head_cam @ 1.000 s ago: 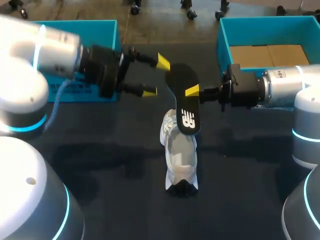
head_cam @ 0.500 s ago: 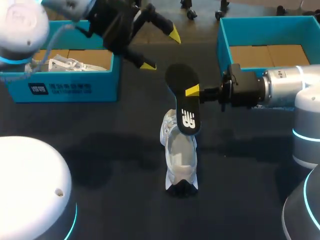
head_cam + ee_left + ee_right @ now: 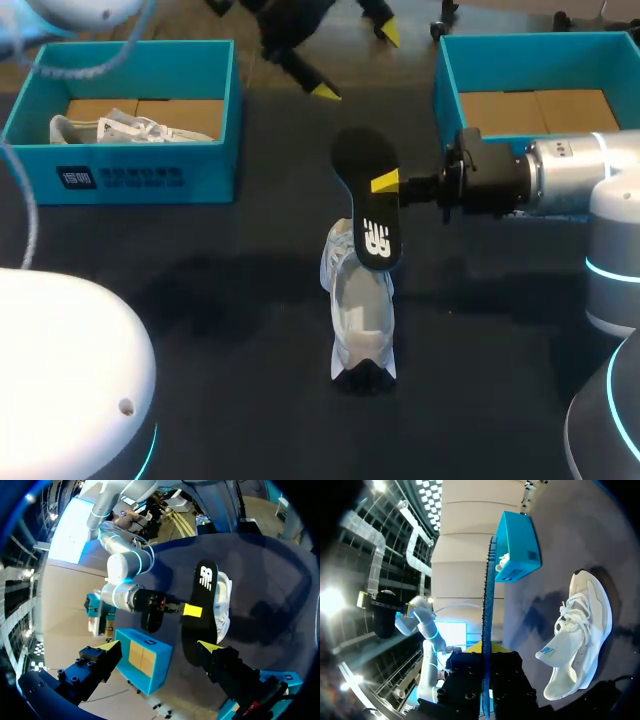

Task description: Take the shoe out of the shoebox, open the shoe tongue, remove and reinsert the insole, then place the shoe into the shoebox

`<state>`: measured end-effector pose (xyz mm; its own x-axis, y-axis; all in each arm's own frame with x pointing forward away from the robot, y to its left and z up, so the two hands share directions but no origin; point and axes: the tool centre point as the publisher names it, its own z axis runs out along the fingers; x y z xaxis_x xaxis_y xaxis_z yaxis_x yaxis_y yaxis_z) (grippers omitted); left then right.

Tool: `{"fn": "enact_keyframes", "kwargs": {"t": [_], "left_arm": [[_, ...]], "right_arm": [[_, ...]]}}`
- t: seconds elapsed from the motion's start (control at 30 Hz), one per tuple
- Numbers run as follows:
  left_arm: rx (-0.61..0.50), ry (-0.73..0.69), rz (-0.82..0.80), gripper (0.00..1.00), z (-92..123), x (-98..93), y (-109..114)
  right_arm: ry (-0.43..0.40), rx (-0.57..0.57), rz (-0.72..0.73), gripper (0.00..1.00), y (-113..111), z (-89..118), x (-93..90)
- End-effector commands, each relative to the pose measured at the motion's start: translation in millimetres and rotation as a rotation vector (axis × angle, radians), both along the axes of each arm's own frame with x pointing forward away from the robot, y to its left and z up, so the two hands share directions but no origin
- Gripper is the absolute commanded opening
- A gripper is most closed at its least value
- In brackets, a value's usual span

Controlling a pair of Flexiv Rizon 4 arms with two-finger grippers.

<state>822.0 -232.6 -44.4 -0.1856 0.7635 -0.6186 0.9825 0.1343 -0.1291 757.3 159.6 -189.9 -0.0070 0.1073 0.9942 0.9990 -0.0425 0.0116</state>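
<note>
A white shoe (image 3: 362,320) lies on the dark table near the middle, its toe toward the far edge. A black insole (image 3: 368,200) stands tilted above it, the lower end at the shoe's heel opening. My right gripper (image 3: 385,183) is shut on the insole's edge from the right. In the right wrist view the insole (image 3: 487,620) shows edge-on between the fingers, with the shoe (image 3: 580,630) beside it. My left gripper (image 3: 357,62) hangs open, high over the table's far side, holding nothing. In its own view the left gripper (image 3: 157,646) looks down on the insole (image 3: 200,610) and shoe (image 3: 223,605).
A teal shoebox (image 3: 130,178) at the far left holds a second white shoe (image 3: 120,128). Another teal shoebox (image 3: 445,80) at the far right shows only its cardboard floor, close behind my right arm. The near table is bare dark surface.
My left arm has risen and swung from beside the insole toward the far edge, its gripper staying open. The right gripper, insole and shoe have not moved.
</note>
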Motion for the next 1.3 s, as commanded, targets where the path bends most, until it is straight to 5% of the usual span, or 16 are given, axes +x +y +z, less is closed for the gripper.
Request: {"fn": "enact_keyframes", "kwargs": {"t": [0.03,0.3,0.77,0.97,1.3], "left_arm": [[0.655,0.155,-0.167,1.00,-5.1,7.6,-5.9],[0.800,0.089,-0.231,1.00,-28.3,2.8,4.3],[0.837,0.060,-0.188,1.00,-19.9,4.5,-1.2],[0.677,0.093,-0.178,1.00,-29.3,14.1,2.5],[0.060,0.136,-0.088,1.00,-28.9,6.7,37.1]], "right_arm": [[0.001,-0.003,0.001,0.00,2.0,-0.6,0.7],[0.001,-0.003,0.001,0.00,2.0,-0.6,0.7],[0.001,-0.003,0.001,0.00,2.0,-0.6,0.7],[0.001,-0.003,0.001,0.00,2.0,-0.6,0.7],[0.001,-0.003,0.001,0.00,2.0,-0.6,0.7]]}}
